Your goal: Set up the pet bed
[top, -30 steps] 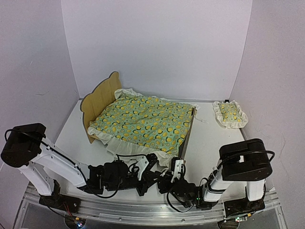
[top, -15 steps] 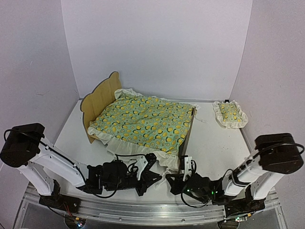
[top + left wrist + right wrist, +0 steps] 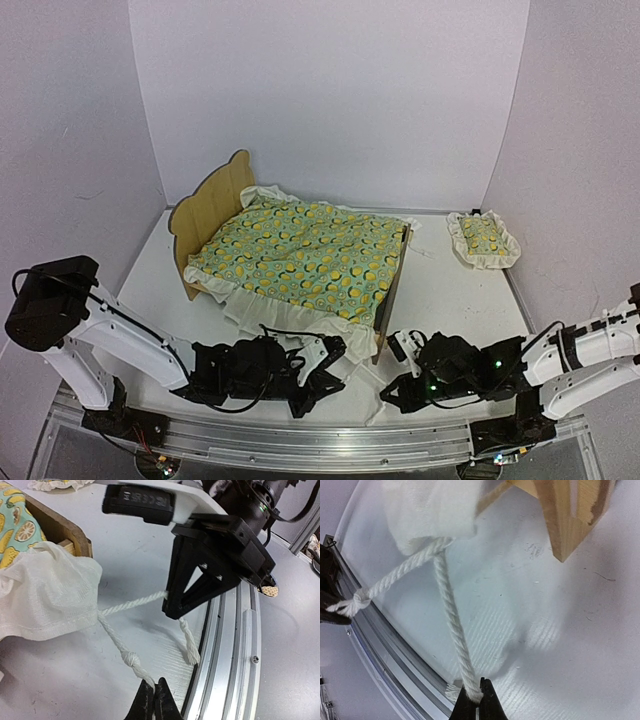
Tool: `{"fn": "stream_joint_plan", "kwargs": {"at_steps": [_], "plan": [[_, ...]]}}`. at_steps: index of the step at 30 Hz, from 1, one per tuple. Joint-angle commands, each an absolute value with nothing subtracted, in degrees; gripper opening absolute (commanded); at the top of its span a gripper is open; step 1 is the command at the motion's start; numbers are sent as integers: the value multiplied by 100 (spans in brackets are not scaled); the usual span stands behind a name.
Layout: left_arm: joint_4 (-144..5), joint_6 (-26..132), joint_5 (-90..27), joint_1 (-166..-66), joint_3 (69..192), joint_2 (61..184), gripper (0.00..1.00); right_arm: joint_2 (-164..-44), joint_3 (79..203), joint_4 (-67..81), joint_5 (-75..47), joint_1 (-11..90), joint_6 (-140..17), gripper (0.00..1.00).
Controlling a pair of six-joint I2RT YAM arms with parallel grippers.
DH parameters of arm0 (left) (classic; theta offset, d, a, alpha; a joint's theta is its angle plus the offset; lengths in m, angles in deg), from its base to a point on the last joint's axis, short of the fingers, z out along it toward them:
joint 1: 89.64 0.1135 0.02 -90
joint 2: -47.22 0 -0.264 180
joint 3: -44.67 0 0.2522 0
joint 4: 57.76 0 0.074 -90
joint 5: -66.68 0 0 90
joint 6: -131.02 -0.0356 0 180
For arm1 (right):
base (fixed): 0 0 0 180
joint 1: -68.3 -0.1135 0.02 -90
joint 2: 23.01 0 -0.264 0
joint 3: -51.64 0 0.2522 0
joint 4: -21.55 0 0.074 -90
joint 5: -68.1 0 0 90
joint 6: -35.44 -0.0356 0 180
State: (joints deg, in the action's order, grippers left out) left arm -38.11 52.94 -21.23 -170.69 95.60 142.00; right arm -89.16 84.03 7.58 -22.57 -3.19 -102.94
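The pet bed (image 3: 211,203) is a plywood frame with a curved headboard, standing at the middle left. A lemon-print ruffled blanket (image 3: 300,250) covers it. Two white cords leave the blanket's near white corner (image 3: 45,597). My left gripper (image 3: 154,696) is shut on one cord just past its knot (image 3: 131,658). My right gripper (image 3: 479,698) is shut on the other cord (image 3: 451,625) near its frayed end. Both grippers sit low by the table's near edge, the left gripper (image 3: 322,378) to the left of the right gripper (image 3: 392,388), in front of the bed's foot.
A small matching ruffled pillow (image 3: 482,238) lies at the back right. The bed's wooden corner leg (image 3: 570,520) stands just beyond the cords. A metal rail (image 3: 235,645) runs along the table's near edge, right by both grippers.
The right gripper has shut on its cord and its arm has swung out to the right, away from the left gripper. The left gripper stayed shut and shifted slightly toward the table's near edge.
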Motion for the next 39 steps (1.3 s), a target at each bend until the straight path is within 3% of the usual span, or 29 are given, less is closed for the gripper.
{"fn": "stream_joint_plan", "kwargs": {"at_steps": [1,6,11,16,18,20,29,31,36,39], "plan": [[-4454,5181,-2932,-17122,10227,14464,0,-8853,8851,-129,-1697,-35,-9538,0],[-4823,5485,-3450,-17124,10704,14961,0,-9221,9354,-170,-1633,-34,-9036,0],[-4854,5568,-2813,-17125,10617,15095,2,-9402,9295,10,-1850,-26,-9164,0],[-4939,5710,-2040,-17112,10332,14577,43,-9262,9151,128,-1918,-26,-9286,0],[-4953,5665,-1628,-17110,10258,14227,86,-9215,9089,179,-1868,-26,-9301,0],[-4977,5579,-1218,-17120,10354,14064,98,-9149,9050,181,-1891,-19,-9312,0],[-4824,3450,340,-17232,11075,14701,68,-8762,8927,312,-1895,-18,-9385,0],[-4585,2766,355,-17243,11107,14825,68,-8729,8913,375,-1869,-21,-9402,0],[-4298,1494,396,-17248,11317,15249,81,-8778,8928,454,-1796,-17,-9388,0],[-4283,1181,662,-17239,11520,15483,78,-8752,8922,463,-1763,-21,-9411,0]]}}
